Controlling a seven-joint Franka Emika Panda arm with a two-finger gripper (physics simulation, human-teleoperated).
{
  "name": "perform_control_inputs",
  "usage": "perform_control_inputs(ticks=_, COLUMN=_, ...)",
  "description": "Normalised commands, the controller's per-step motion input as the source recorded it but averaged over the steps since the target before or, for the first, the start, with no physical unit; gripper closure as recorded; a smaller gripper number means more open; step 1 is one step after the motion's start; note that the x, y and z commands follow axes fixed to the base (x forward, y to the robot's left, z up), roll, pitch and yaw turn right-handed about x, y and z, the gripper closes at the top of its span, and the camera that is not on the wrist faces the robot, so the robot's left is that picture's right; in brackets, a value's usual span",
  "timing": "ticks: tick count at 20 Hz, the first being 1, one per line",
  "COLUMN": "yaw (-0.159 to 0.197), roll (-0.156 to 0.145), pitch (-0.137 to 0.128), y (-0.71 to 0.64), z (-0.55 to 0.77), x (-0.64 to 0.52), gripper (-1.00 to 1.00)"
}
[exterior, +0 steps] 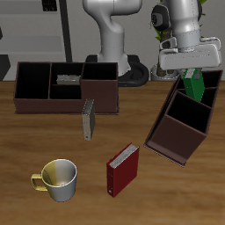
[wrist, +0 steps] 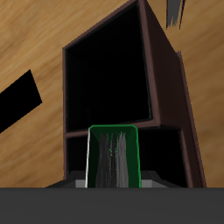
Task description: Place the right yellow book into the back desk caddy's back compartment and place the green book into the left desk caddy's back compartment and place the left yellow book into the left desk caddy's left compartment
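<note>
My gripper is shut on the green book, holding it upright just above the far end of the left desk caddy. In the wrist view the green book hangs between the fingers over a dark bin of that caddy. The right yellow book stands upright in a low bin of the back desk caddy. Just in front of that caddy's tall bin, the left yellow book stands on edge on the table.
A red book stands upright on the table nearer the front edge, between the two caddies. A yellow and grey mug stands near the front edge. The robot's base rises behind the back caddy.
</note>
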Motion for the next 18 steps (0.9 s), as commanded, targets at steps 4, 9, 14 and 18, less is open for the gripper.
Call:
perform_control_inputs(ticks=4, yaw=-0.05, roll=0.121, pitch=0.033, y=0.03, z=0.04, x=-0.28, gripper=-1.0)
perform_control_inputs(ticks=9, yaw=0.02, roll=0.031, pitch=-0.028, y=0.01, z=0.2, x=-0.21, gripper=-1.0)
perform_control_inputs(ticks=14, yaw=0.021, roll=0.019, pitch=-0.032, y=0.0, z=0.2, x=-0.15, gripper=-1.0)
perform_control_inputs(ticks=18, yaw=0.097, roll=-0.051, pitch=-0.06, y=-0.14, z=0.28, x=0.07, gripper=-1.0)
